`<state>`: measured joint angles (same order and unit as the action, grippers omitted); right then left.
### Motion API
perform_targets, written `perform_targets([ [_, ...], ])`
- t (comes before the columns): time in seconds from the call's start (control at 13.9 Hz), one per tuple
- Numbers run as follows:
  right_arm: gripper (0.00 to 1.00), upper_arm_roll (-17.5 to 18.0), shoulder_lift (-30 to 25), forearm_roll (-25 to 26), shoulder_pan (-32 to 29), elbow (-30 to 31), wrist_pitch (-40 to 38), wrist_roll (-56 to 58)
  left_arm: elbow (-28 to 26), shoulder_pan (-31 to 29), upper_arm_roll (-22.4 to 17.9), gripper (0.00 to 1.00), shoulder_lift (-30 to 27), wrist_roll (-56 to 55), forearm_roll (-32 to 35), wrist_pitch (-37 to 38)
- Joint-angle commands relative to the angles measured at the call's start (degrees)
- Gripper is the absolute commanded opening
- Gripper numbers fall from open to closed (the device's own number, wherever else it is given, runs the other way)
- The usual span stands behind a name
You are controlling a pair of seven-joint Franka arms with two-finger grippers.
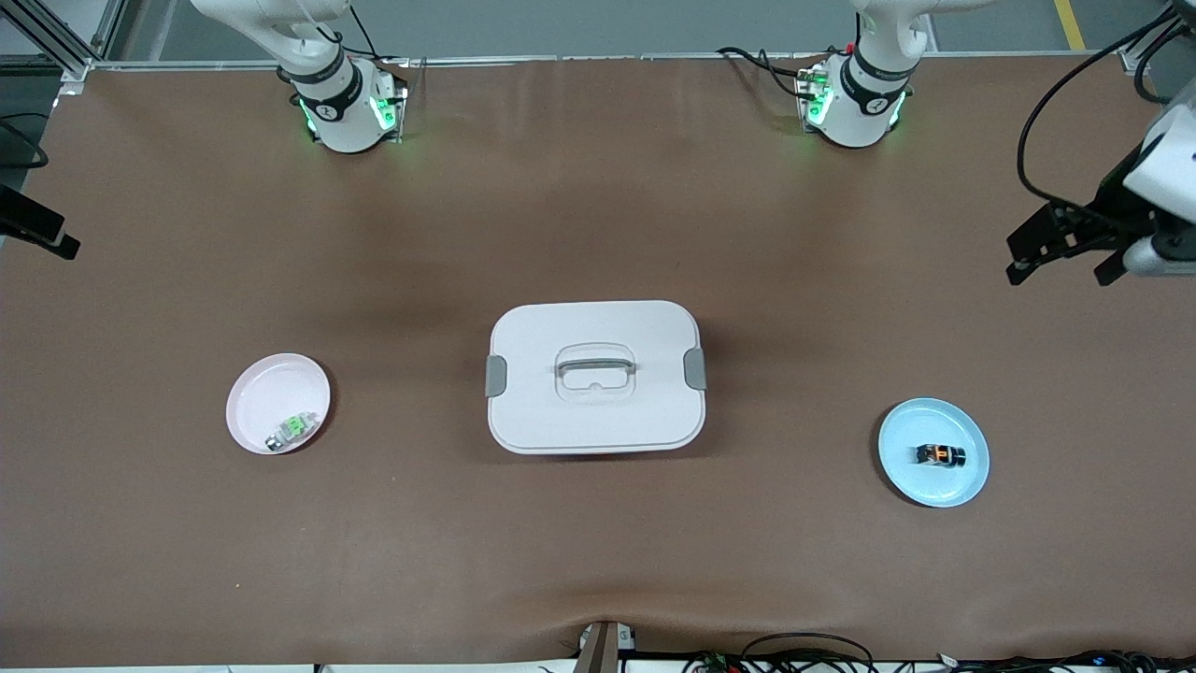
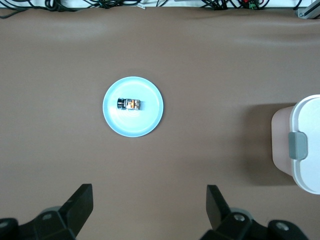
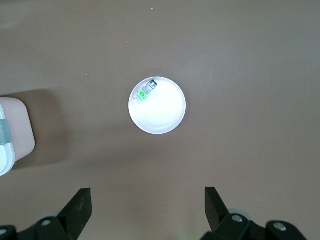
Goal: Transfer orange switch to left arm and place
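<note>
The orange switch (image 1: 939, 455) (image 2: 130, 104) lies on its side in a light blue plate (image 1: 934, 488) (image 2: 133, 126) toward the left arm's end of the table. The white box (image 1: 561, 421) (image 2: 306, 125) (image 3: 10, 125) stands at the table's middle, lid on, handle flat. My left gripper (image 1: 1061, 272) (image 2: 150, 200) hangs open and empty over bare table at its own end, apart from the blue plate. My right gripper (image 3: 147, 200) is open and empty over bare table at the right arm's end; only a black piece of it (image 1: 42, 234) shows in the front view.
A pink plate (image 1: 271, 385) (image 3: 162, 120) toward the right arm's end holds a small green-and-silver component (image 1: 294, 428) (image 3: 147, 91). The arm bases (image 1: 341, 107) (image 1: 855, 103) stand along the table's edge farthest from the front camera. Cables (image 1: 813, 654) lie along the nearest edge.
</note>
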<state>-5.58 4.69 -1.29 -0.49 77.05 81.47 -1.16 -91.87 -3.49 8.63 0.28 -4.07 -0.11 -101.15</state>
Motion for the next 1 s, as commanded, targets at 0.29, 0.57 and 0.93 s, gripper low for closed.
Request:
perform_targets([
  [0.29, 1.0, 0.3, -0.5, 0.5, -0.4, -0.2, -0.6, 0.4, 2.8, -0.6, 0.3, 1.0, 0.9, -0.1, -0.7, 3.9],
  [0.57, 1.0, 0.2, -0.5, 0.5, -0.5, -0.2, -0.5, 0.4, 2.8, -0.6, 0.3, 1.0, 1.0, -0.2, -0.7, 3.9],
  [0.93, 1.0, 0.2, -0.5, 0.6, -0.4, -0.2, -0.5, 0.4, 2.8, -0.7, 0.3, 1.0, 1.0, -0.1, -0.7, 3.9],
])
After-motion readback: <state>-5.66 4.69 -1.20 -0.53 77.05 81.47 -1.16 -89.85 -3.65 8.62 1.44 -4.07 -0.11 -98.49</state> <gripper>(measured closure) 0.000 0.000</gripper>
